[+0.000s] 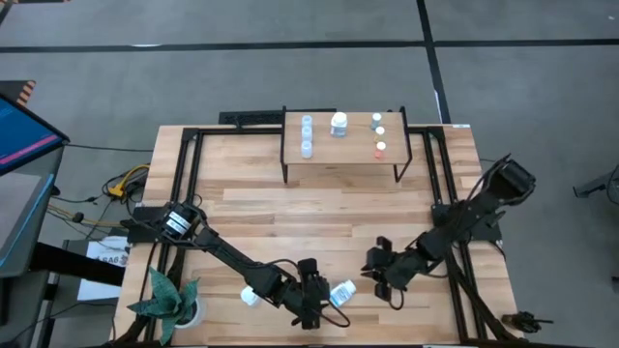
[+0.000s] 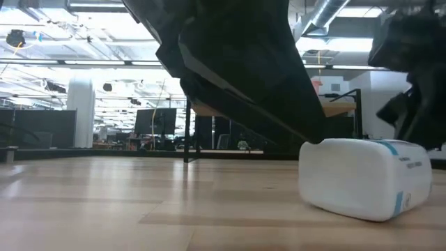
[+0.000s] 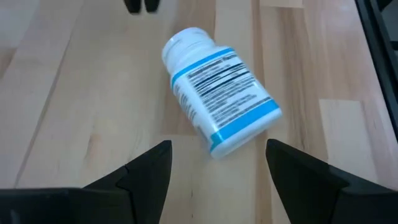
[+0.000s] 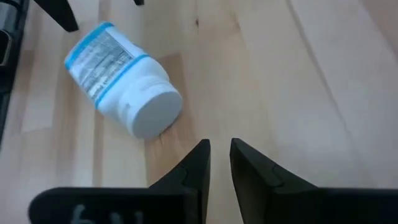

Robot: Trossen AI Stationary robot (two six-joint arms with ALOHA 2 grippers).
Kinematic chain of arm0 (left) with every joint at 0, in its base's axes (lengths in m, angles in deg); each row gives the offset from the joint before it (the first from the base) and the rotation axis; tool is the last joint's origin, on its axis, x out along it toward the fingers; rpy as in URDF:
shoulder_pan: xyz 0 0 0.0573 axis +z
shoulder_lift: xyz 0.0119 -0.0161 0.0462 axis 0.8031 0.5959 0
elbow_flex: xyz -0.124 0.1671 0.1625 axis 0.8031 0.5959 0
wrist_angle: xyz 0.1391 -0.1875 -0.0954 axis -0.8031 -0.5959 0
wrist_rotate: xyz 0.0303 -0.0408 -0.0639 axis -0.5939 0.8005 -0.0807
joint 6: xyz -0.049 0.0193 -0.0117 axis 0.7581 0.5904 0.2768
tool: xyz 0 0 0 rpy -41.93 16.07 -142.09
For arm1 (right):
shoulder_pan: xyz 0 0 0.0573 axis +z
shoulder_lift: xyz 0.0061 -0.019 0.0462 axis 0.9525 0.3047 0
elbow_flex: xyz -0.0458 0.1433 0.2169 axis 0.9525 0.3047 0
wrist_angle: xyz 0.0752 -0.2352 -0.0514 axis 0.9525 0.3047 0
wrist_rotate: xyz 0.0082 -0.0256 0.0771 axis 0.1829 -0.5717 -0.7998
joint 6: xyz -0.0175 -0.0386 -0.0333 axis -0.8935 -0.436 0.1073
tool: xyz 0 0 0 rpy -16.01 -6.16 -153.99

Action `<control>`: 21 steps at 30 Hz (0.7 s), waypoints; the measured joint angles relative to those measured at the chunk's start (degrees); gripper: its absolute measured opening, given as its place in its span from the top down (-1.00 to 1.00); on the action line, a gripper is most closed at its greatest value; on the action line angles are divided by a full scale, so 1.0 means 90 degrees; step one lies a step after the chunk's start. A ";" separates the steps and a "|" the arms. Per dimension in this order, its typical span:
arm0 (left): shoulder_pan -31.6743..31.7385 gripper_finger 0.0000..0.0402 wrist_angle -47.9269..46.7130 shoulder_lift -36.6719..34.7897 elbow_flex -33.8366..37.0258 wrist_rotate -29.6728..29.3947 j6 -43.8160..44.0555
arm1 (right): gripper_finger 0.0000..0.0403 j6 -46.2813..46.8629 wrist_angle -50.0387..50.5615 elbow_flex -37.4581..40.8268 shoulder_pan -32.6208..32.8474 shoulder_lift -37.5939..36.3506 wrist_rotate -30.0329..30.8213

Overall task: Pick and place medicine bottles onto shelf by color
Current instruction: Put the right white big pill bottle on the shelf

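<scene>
White bottle (image 3: 219, 96) lies on its side on the table (image 1: 319, 208). Left gripper (image 3: 217, 165) gapes wide just behind it, holding nothing. Right gripper (image 4: 219, 155) hangs nearby, nearly closed and empty.

A smooth white plastic bottle (image 3: 217, 93) with a paper-like printed label lies on a pale, matt wooden table (image 1: 319, 222). The shelf (image 1: 343, 155) has a wooden top on black metal legs.
</scene>
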 joint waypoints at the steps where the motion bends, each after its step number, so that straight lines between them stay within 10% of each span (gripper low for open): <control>1: 0.0000 -0.23 -0.0007 0.0000 0.0000 0.0000 0.0016 | 0.58 0.0024 -0.0096 0.0000 -0.0012 0.0103 -0.0019; 21: 0.0265 -0.23 -0.0099 -0.0012 -0.0001 0.0287 -0.0060 | 0.65 -0.0870 -0.0836 -0.0659 -0.0101 0.0804 -0.0332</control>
